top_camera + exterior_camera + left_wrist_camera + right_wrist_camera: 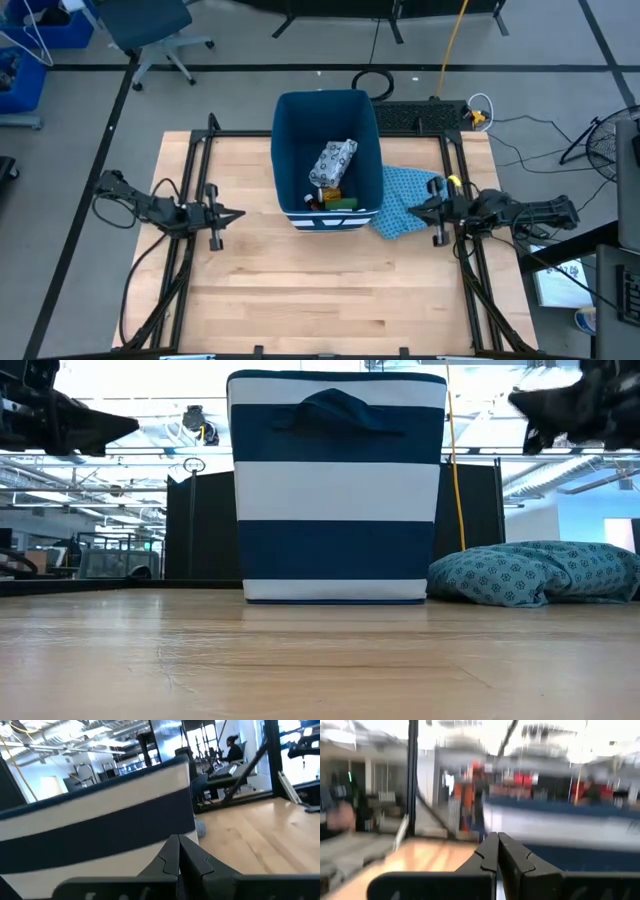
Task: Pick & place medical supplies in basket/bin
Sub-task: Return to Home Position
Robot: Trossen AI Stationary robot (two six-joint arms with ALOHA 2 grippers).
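Observation:
The deep dark-blue bin (328, 160) with white stripes (337, 488) stands on the table at its far middle. Inside it lie the white blue-patterned packet (333, 162), and below it dark, orange and green items (335, 201). My left gripper (240, 214) hovers shut to the left of the bin, above the table. My right gripper (412, 210) hovers shut to the right of the bin, over the blue patterned cloth (405, 203). Both wrist views show the fingers closed together (178, 851) (497, 847).
The blue patterned cloth (535, 572) lies bunched on the table right of the bin. Bare wood table (320, 290) stretches toward the near edge. Black frame rails (190, 180) run along both sides. A person sits in the room beyond (232, 750).

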